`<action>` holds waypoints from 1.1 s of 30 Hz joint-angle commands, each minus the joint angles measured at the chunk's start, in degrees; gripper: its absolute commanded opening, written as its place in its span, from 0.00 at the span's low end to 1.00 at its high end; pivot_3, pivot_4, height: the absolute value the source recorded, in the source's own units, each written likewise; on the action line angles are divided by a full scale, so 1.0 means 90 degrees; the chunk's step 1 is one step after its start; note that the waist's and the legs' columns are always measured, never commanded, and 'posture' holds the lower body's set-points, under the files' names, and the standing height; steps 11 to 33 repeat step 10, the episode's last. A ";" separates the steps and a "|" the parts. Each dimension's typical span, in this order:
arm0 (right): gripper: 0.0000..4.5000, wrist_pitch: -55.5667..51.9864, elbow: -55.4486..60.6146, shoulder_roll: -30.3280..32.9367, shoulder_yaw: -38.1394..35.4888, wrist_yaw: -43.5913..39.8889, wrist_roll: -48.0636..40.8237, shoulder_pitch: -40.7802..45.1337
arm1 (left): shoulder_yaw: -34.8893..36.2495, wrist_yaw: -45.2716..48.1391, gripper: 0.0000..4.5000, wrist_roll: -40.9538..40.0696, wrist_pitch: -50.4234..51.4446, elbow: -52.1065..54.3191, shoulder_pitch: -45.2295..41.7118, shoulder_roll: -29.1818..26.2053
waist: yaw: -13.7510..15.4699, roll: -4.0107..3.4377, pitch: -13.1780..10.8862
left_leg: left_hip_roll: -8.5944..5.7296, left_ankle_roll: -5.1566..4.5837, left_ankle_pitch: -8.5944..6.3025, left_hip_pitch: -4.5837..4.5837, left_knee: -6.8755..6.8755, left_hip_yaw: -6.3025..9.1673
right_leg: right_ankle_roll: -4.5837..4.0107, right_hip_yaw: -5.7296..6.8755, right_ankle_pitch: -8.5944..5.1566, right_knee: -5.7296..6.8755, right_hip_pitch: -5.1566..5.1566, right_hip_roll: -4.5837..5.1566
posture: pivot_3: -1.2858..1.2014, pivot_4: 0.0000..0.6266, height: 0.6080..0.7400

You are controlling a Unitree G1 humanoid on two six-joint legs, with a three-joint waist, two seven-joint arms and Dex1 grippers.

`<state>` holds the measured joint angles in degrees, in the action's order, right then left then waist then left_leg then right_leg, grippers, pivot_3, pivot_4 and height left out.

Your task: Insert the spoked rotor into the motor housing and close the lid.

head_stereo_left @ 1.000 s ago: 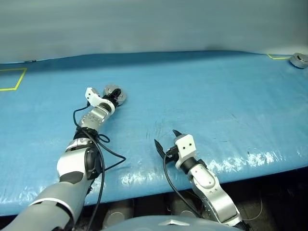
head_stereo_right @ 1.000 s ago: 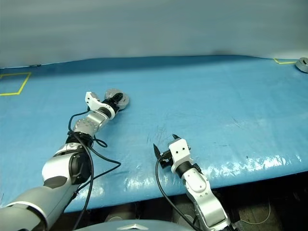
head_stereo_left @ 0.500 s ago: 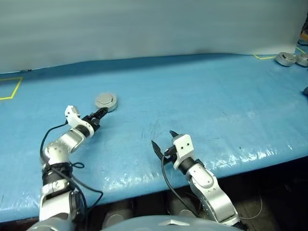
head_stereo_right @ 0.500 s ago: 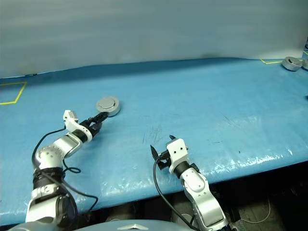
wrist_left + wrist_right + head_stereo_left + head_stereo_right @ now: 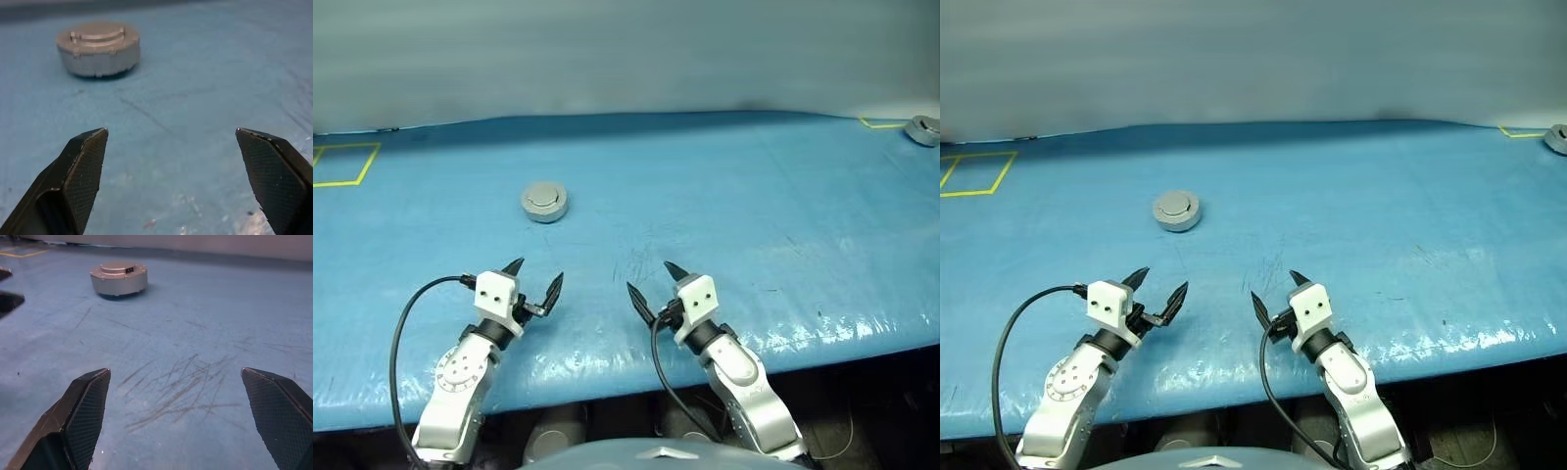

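Motor housing (image 5: 544, 203): sitting shut on the blue table cover (image 5: 754, 196), out toward the left side, well beyond both grippers; puck-like, silver-grey.
Lid (image 5: 99, 35): down flat on top of the housing, plain outer face up, raised circle showing in the middle.
Spoked rotor: cannot tell where it is with the case closed.
Left gripper (image 5: 533, 282): low near the front edge of the table, black fingers (image 5: 85, 166) spread wide, nothing between them; pointing over the cover roughly toward the housing, well apart from it.
Right gripper (image 5: 652, 284): just beside the left one, near the front edge, fingers (image 5: 88, 406) spread wide too, empty; hovering over a patch of scratch marks (image 5: 181, 387) in the cover.
Gap between grippers: close together, tips not touching.
Yellow tape square (image 5: 342, 164): marked at the far left of the cover.
Far right corner: another yellow tape mark and a second round silver-grey part (image 5: 922, 128) at the table's edge, well away from everything else.
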<state>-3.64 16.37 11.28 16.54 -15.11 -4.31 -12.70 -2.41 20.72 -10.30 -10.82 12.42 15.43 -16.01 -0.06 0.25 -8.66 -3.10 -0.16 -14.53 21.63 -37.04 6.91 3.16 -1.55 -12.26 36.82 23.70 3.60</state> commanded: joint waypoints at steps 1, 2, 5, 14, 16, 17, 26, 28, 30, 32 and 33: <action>1.00 0.0233 0.0272 0.0035 -0.0054 -0.0131 0.0028 0.0020 | -0.0033 0.0174 0.99 -0.0073 -0.0488 -0.0180 0.0046 0.0171 | -0.0027 -0.0002 -0.0002 | 0.0003 -0.0001 -0.0001 0.0000 0.0001 -0.0001 | 0.0001 0.0001 -0.0001 0.0000 0.0001 -0.0004 | 0.52 0.24 1.00; 1.00 0.0260 0.0282 0.0102 -0.0016 -0.0209 0.0055 0.0022 | -0.0018 0.0138 0.99 -0.0039 -0.0532 -0.0213 0.0050 0.0220 | -0.0045 -0.0001 -0.0004 | 0.0007 -0.0001 -0.0001 0.0001 0.0000 0.0000 | 0.0000 0.0006 -0.0002 0.0001 0.0000 -0.0008 | 0.52 0.24 1.00; 1.00 0.0361 0.0347 0.0212 0.0076 -0.0422 0.0042 0.0008 | -0.0043 0.0279 0.99 -0.0135 -0.0376 -0.0250 0.0055 0.0260 | -0.0066 0.0002 -0.0006 | 0.0007 -0.0003 -0.0002 0.0000 -0.0002 0.0002 | 0.0002 0.0017 -0.0004 0.0001 -0.0006 -0.0016 | 0.52 0.24 1.00; 1.00 0.0327 0.0389 0.0397 0.0203 -0.0832 -0.0087 -0.0015 | -0.0013 0.0498 0.99 -0.0067 -0.0358 -0.0449 -0.0021 0.0146 | -0.0068 0.0004 -0.0008 | 0.0004 -0.0007 -0.0001 0.0000 -0.0006 0.0003 | 0.0004 0.0022 -0.0004 0.0000 -0.0012 -0.0033 | 0.52 0.24 1.00; 1.00 0.0327 0.0389 0.0397 0.0203 -0.0832 -0.0087 -0.0015 | -0.0013 0.0498 0.99 -0.0067 -0.0358 -0.0449 -0.0021 0.0146 | -0.0068 0.0004 -0.0008 | 0.0004 -0.0007 -0.0001 0.0000 -0.0006 0.0003 | 0.0004 0.0022 -0.0004 0.0000 -0.0012 -0.0033 | 0.52 0.24 1.00; 1.00 0.0327 0.0389 0.0397 0.0203 -0.0832 -0.0087 -0.0015 | -0.0013 0.0498 0.99 -0.0067 -0.0358 -0.0449 -0.0021 0.0146 | -0.0068 0.0004 -0.0008 | 0.0004 -0.0007 -0.0001 0.0000 -0.0006 0.0003 | 0.0004 0.0022 -0.0004 0.0000 -0.0012 -0.0033 | 0.52 0.24 1.00; 1.00 0.0327 0.0389 0.0397 0.0203 -0.0832 -0.0087 -0.0015 | -0.0013 0.0498 0.99 -0.0067 -0.0358 -0.0449 -0.0021 0.0146 | -0.0068 0.0004 -0.0008 | 0.0004 -0.0007 -0.0001 0.0000 -0.0006 0.0003 | 0.0004 0.0022 -0.0004 0.0000 -0.0012 -0.0033 | 0.52 0.24 1.00; 1.00 0.0327 0.0389 0.0397 0.0203 -0.0832 -0.0087 -0.0015 | -0.0013 0.0498 0.99 -0.0067 -0.0358 -0.0449 -0.0021 0.0146 | -0.0068 0.0004 -0.0008 | 0.0004 -0.0007 -0.0001 0.0000 -0.0006 0.0003 | 0.0004 0.0022 -0.0004 0.0000 -0.0012 -0.0033 | 0.52 0.24 1.00; 1.00 0.0327 0.0389 0.0397 0.0203 -0.0832 -0.0087 -0.0015 | -0.0013 0.0498 0.99 -0.0067 -0.0358 -0.0449 -0.0021 0.0146 | -0.0068 0.0004 -0.0008 | 0.0004 -0.0007 -0.0001 0.0000 -0.0006 0.0003 | 0.0004 0.0022 -0.0004 0.0000 -0.0012 -0.0033 | 0.52 0.24 1.00; 1.00 0.0327 0.0389 0.0397 0.0203 -0.0832 -0.0087 -0.0015 | -0.0013 0.0498 0.99 -0.0067 -0.0358 -0.0449 -0.0021 0.0146 | -0.0068 0.0004 -0.0008 | 0.0004 -0.0007 -0.0001 0.0000 -0.0006 0.0003 | 0.0004 0.0022 -0.0004 0.0000 -0.0012 -0.0033 | 0.52 0.24 1.00; 1.00 0.0327 0.0389 0.0397 0.0203 -0.0832 -0.0087 -0.0015 | -0.0013 0.0498 0.99 -0.0067 -0.0358 -0.0449 -0.0021 0.0146 | -0.0068 0.0004 -0.0008 | 0.0004 -0.0007 -0.0001 0.0000 -0.0006 0.0003 | 0.0004 0.0022 -0.0004 0.0000 -0.0012 -0.0033 | 0.52 0.24 1.00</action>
